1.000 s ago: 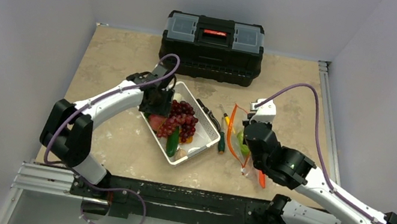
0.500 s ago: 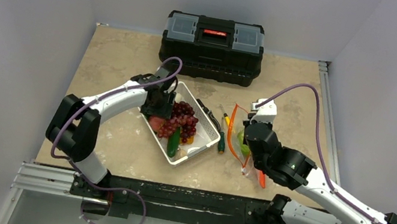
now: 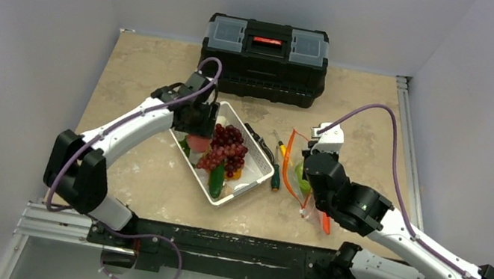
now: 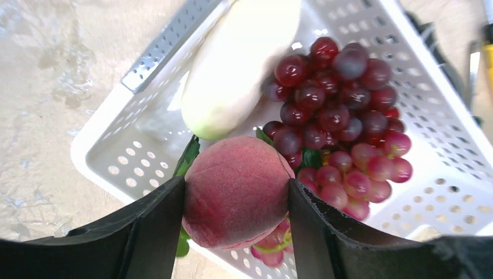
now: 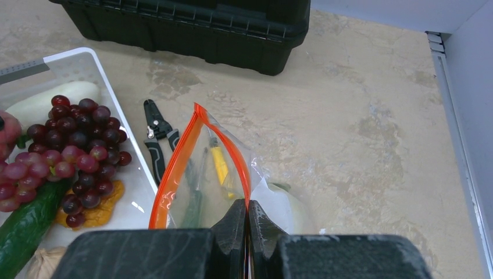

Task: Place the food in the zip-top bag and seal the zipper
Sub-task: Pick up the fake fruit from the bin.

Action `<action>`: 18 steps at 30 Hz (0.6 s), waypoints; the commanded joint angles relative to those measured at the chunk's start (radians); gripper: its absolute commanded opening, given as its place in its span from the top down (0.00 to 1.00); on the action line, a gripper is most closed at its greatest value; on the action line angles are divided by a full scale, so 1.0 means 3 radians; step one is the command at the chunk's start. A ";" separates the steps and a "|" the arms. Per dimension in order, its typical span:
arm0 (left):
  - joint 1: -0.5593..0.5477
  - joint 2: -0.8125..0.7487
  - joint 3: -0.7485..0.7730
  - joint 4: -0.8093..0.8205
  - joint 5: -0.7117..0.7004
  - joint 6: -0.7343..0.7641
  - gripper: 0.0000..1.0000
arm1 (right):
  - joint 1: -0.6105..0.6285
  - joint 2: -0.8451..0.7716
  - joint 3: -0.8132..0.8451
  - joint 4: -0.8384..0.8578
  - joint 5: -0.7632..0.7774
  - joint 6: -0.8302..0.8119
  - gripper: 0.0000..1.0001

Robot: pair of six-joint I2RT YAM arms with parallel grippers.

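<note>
zip-top bag (image 5: pixel 197 192): upright right of white basket (image 4: pixel 104 157), mouth gaping, table (image 5: pixel 360 128) runs open to its right edge | right gripper (image 5: pixel 247 220): pinched tight on zipper (image 5: pixel 174 168) | left gripper (image 4: pixel 235 200): clamps pink round piece (image 4: pixel 232 180) over basket's edge | basket holds: grapes (image 4: pixel 331 116), white oblong (image 4: pixel 232 70), cucumber (image 5: pixel 26 224)

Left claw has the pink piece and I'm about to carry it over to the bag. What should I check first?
1. Grip: pink round piece pinched between both fingers of the left claw: ok.
2. Clearance: piece free of the grapes and the white basket: cannot tell.
3. Hold: right claw shut on the zipper: ok.
4. Target: zip-top bag mouth held open: ok.
5. Low route from basket to bag: not ok; wire strippers and a screwdriver lie between them.
</note>
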 commanded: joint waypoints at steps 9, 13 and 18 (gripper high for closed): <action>-0.0002 -0.1072 0.0167 0.0239 0.0605 -0.0079 0.84 | -0.0004 -0.0024 0.0031 0.0165 0.0040 -0.0016 1.00; -0.0016 -0.1433 0.0006 0.0783 0.1711 -0.0431 0.85 | -0.0004 -0.0060 0.0006 0.0238 -0.0043 -0.0027 1.00; -0.0320 -0.1603 -0.0236 0.1633 0.2138 -0.0982 0.86 | -0.0004 -0.0083 0.0006 0.0283 -0.0102 -0.0001 1.00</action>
